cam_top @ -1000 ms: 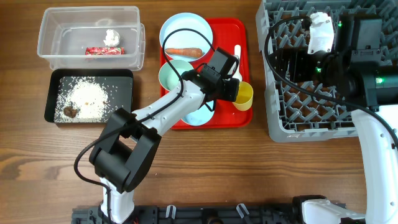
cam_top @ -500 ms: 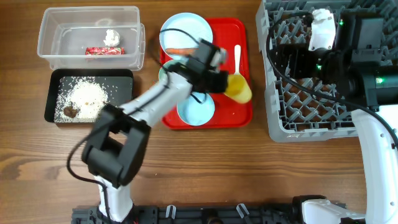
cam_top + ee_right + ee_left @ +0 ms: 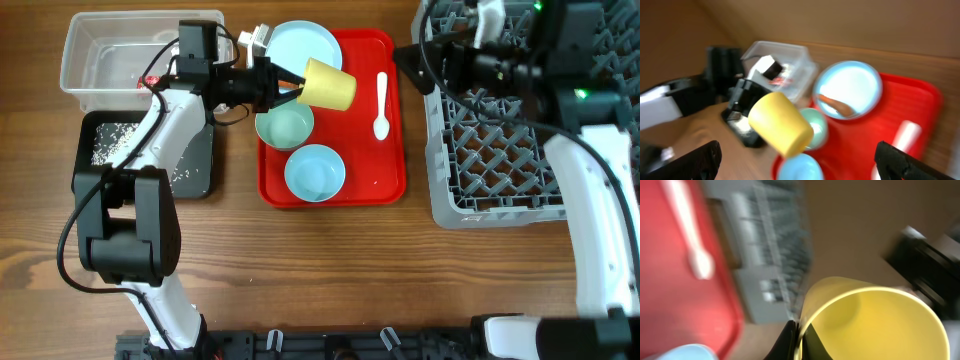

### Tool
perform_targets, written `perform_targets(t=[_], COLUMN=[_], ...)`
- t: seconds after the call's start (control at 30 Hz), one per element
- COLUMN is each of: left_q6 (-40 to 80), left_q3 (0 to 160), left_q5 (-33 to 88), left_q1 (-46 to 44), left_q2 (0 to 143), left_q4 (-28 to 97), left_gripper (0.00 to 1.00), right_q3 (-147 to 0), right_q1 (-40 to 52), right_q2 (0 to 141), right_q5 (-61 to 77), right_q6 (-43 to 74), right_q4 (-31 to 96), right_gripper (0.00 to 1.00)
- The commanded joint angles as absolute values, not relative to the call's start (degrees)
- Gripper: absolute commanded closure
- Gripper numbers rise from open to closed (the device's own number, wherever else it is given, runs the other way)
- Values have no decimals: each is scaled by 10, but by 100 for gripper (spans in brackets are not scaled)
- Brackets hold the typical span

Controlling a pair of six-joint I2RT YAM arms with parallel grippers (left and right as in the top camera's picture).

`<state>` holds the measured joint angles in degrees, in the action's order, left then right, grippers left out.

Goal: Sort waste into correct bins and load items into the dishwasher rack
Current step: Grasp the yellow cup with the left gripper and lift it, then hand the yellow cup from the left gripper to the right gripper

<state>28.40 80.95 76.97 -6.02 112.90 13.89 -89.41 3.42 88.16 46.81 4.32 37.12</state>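
- Overhead: the left claw [image 3: 290, 88] pinches the rim of the yellow cup [image 3: 328, 84]. The cup is held tilted on its side above the top of the red tray [image 3: 390, 160], overlapping the plate [image 3: 300, 42] at top centre.
- Two bowls sit on the tray below the cup, one [image 3: 284, 126] just under it and the other [image 3: 315, 172] lower. The spoon [image 3: 381, 105] lies to the cup's right.
- The tub [image 3: 100, 55] is at upper left. The black tray [image 3: 198, 180] lies below it, with rice [image 3: 105, 145] in it.
- The right claw [image 3: 408, 62] is spread and empty at the rack's [image 3: 500, 150] left edge, upper right — near the cup, not touching it.
- Left wrist, blurred: the cup fills the lower right, with both fingers pinching its rim. Tray and spoon are at upper left, the rack at centre.
- Right wrist, blurred: the fingers [image 3: 697, 160] stand wide apart in the lower corners. The cup is at centre, and the carrot [image 3: 832, 105] lies on the plate — right of centre.
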Motion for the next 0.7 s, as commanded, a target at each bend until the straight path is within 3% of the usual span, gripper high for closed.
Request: perform_targets(t=[0.0, 0.27, 0.67], left_q6=[297, 326, 416], left_q3=[813, 813, 813], left_q5=[904, 903, 902], left_q1=[-63, -65, -66], left_q2=[1101, 1101, 1101], left_q4=[126, 113, -3], left_gripper=[96, 96, 96], right_q3=[-894, -894, -876], right_q1=[34, 49, 136], right_q2=[927, 973, 981], right_q5=[632, 681, 562], right_q6=[44, 14, 0], right_q4=[339, 327, 326], right_gripper=[0, 3, 14])
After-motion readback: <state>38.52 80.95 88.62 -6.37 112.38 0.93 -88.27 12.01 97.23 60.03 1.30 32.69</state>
